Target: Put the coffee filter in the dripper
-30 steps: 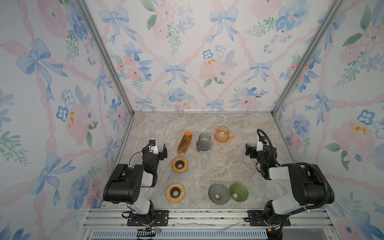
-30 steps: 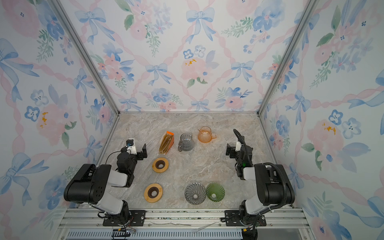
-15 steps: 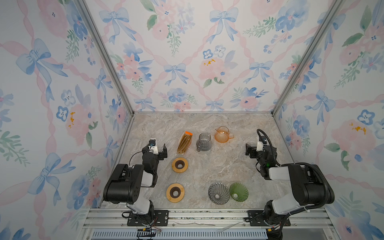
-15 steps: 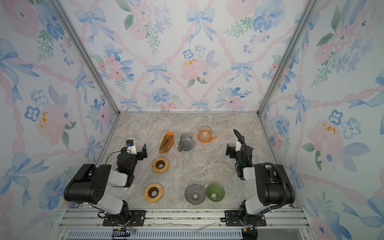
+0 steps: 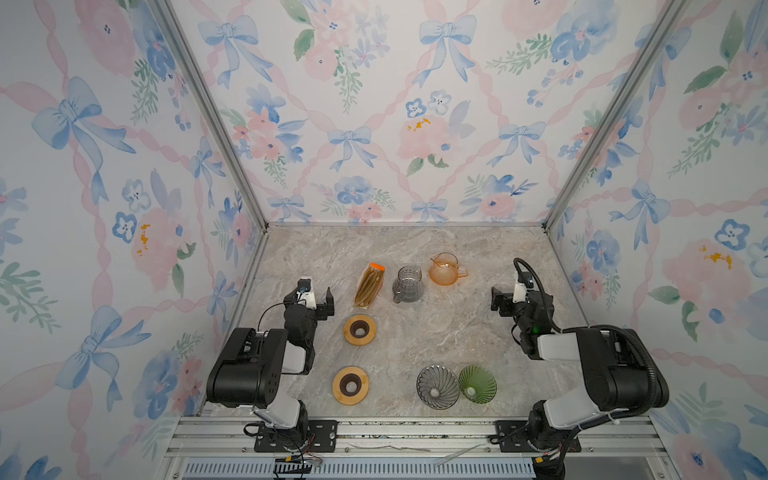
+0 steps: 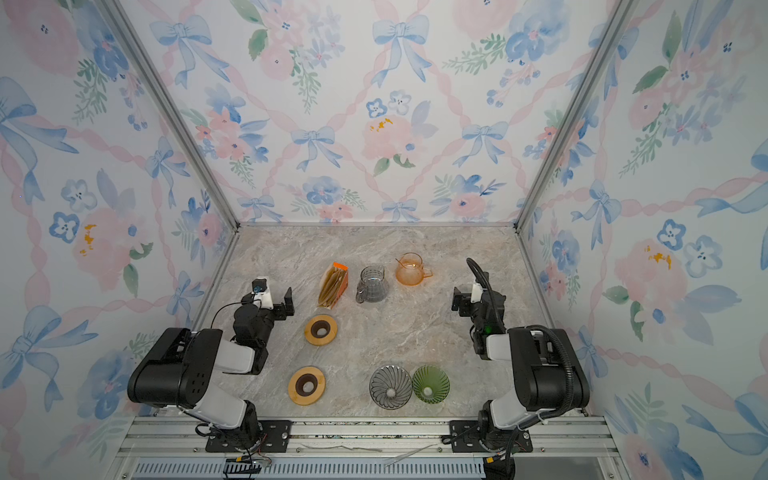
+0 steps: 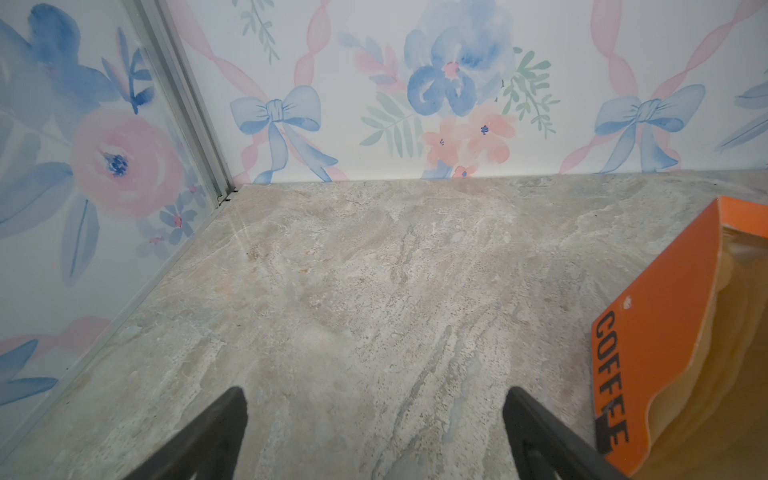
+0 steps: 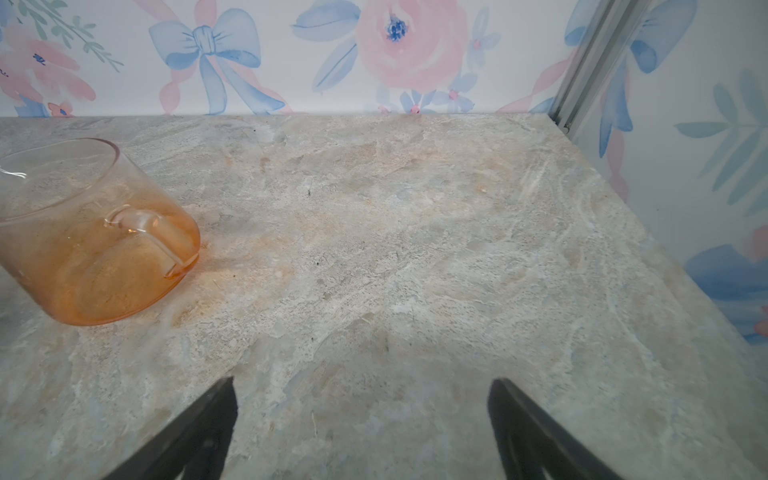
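Both arms sit folded low at the near corners of the table. The left arm (image 5: 249, 370) bends back on itself at the near left and its wrist points toward the far wall. The right arm (image 5: 602, 365) mirrors it at the near right. The left gripper (image 7: 376, 401) hangs just above the bare surface with its fingers spread wide and nothing between them. The right gripper (image 8: 363, 386) is also spread wide and empty over bare stone.

The table (image 5: 457, 328) is a grey-beige marbled slab. It is closed in on three sides by walls (image 5: 374, 104) papered with blue bows, pink ribbons and flowers, with metal strips in the corners.

The packet of coffee filters (image 5: 369, 286) stands upright at the far left of the group of things, just right of the left gripper and apart from it. It is a clear sleeve of brown paper filters under an orange card top, and in the left wrist view the card reads COFFEE (image 7: 665, 332).

To its right stands a grey glass jug (image 5: 408, 284), then an orange glass jug (image 5: 444, 270) a little farther back. Nearer than the packet lie two wooden rings, one (image 5: 360, 329) behind the other (image 5: 350, 385).

At the near edge, right of centre, a ribbed grey dripper (image 5: 437, 386) and a green dripper (image 5: 477, 383) sit rim to rim with their mouths up. Both are empty and well apart from the packet.
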Robot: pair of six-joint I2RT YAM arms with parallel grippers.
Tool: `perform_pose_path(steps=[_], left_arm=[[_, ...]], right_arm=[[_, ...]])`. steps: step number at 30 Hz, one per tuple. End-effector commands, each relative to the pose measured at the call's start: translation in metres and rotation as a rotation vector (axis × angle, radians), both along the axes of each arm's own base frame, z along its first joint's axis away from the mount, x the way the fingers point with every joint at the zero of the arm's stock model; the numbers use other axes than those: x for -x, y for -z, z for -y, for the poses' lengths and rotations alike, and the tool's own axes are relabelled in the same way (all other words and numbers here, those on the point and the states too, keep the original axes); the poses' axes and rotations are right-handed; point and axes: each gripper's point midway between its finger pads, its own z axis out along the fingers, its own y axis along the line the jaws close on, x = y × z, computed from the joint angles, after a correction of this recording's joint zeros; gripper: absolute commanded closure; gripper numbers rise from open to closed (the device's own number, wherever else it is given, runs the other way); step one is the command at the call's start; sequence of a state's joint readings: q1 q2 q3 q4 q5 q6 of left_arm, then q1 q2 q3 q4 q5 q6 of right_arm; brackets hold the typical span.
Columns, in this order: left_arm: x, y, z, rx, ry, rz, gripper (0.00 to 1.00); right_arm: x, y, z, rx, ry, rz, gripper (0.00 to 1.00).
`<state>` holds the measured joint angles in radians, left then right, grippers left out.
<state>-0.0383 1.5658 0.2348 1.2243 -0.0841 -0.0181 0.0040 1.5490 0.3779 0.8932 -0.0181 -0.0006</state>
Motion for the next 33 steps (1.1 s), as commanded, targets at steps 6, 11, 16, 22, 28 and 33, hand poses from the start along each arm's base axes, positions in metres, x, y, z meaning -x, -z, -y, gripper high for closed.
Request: perform_pose_path(steps=[6, 11, 16, 22, 28, 33], left_arm=[[0.003, -0.004, 0.002, -0.008, 0.023, 0.018, 0.02], [0.007, -0.014, -0.001, -0.018, -0.014, 0.033, 0.02], [0.006, -0.023, 0.000, -0.059, -0.080, 0.007, 0.02], [0.002, -0.048, 0.023, -0.055, -0.072, -0.016, 0.02], [0.000, -0.071, 0.060, 0.087, 0.024, -0.104, 0.02], [0.005, -0.090, 0.103, 0.158, 0.134, -0.212, 0.02]], right_arm=[[-0.003, -0.010, 0.000, -0.016, -0.003, 0.038, 0.04], [-0.001, -0.021, 0.000, -0.021, -0.002, 0.060, 0.04], [0.002, -0.034, -0.002, -0.017, -0.014, 0.035, 0.04], [0.010, -0.064, 0.003, -0.034, 0.057, 0.009, 0.04], [0.022, -0.100, -0.015, -0.127, 0.024, -0.108, 0.04], [0.035, -0.128, -0.040, -0.204, -0.027, -0.176, 0.04]])
